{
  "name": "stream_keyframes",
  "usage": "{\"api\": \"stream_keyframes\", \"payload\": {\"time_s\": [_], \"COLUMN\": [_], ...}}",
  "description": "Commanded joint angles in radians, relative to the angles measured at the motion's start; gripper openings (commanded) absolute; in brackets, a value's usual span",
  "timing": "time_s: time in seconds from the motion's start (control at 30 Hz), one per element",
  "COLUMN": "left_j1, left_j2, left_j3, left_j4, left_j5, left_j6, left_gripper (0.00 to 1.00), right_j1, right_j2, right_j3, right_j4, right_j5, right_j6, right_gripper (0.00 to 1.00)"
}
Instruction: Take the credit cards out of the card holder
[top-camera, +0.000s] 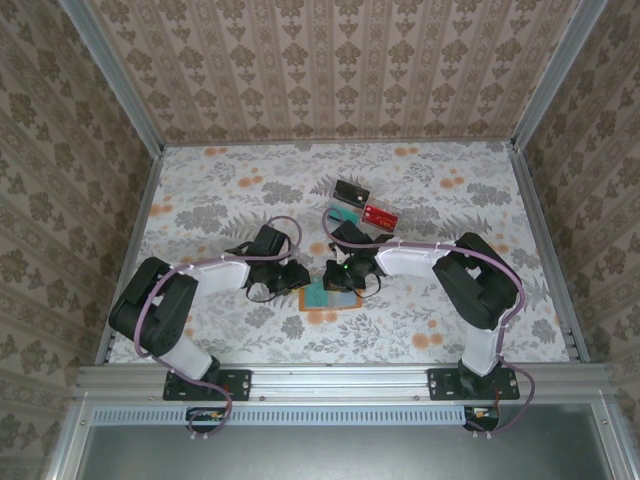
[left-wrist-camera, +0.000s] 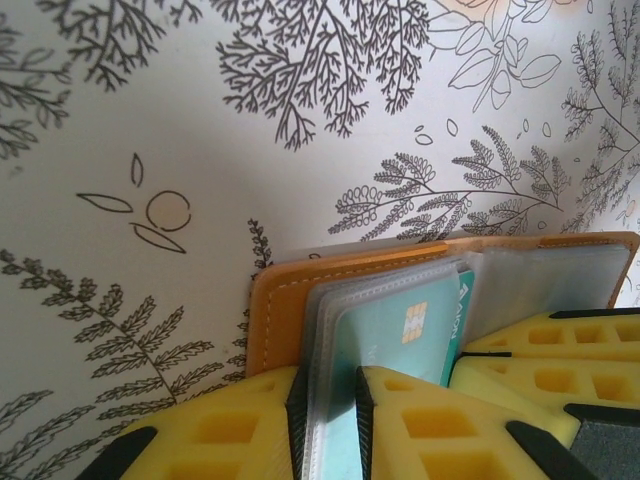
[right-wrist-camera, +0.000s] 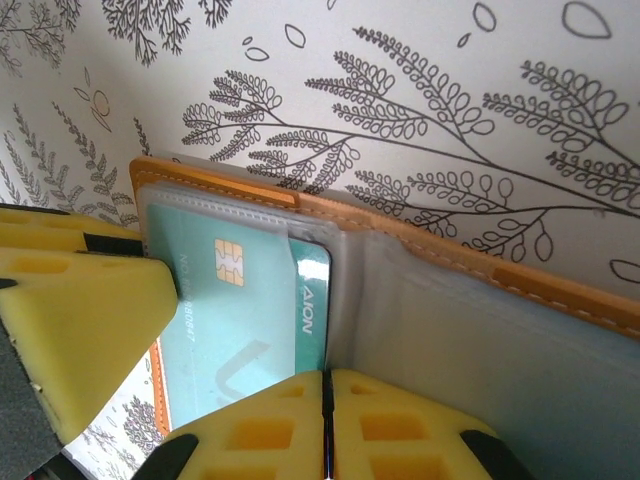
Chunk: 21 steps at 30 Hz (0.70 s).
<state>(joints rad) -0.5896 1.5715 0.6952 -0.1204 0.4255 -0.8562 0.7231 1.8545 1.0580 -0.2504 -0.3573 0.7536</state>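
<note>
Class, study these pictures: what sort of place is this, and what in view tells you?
Most likely a robot test cell, not a home: a left arm and a right arm bolted to an aluminium rail, metal frame posts at the corners, and patterned panels as walls.

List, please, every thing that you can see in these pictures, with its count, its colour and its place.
card holder: one, orange with clear pockets, near middle of the table cloth.
teal cards: two, teal-green, one inside a pocket of the card holder, one on the table cloth by the black and red cards.
black card: one, black, on the table cloth behind the card holder.
red card: one, red, on the table cloth beside the black card.
table cloth: one, white with grey and orange flowers, under everything.
walls: three, beige patterned, around the table cloth.
left gripper: one, yellow fingers, part open around a pocket of the card holder.
right gripper: one, yellow fingers, shut at a teal card's edge.
</note>
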Motion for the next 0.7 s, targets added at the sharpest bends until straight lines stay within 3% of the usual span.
{"api": "stream_keyframes", "payload": {"time_s": [0.0, 0.27, 0.5, 0.67], "left_j1": [-0.012, -0.001, 0.002, 0.002], "left_j2": [-0.005, -0.021, -0.067, -0.118], "left_j3": [-0.005, -0.008, 0.008, 0.039], "left_j4": [-0.03, -0.062, -0.068, -0.142], "left_j5": [-0.033, -0.056, -0.042, -0.053], "left_j6": [0.038, 0.059, 0.072, 0.078], "left_gripper": [0.24, 0.22, 0.22, 0.26], "right_j1": [-0.002, -0.019, -0.029, -0.043], "right_j2": [-0.014, -0.094, -0.113, -0.092], "right_j3": [-0.021, -0.057, -0.074, -0.097], "right_j4": [-0.066, -0.075, 0.001, 0.124], "right_j5": [0.071, 0.103, 0.004, -0.169], "right_j6": [-0.028, -0.048, -0.042, -0.004], "right_gripper": [0.1, 0.08, 0.12, 0.22]}}
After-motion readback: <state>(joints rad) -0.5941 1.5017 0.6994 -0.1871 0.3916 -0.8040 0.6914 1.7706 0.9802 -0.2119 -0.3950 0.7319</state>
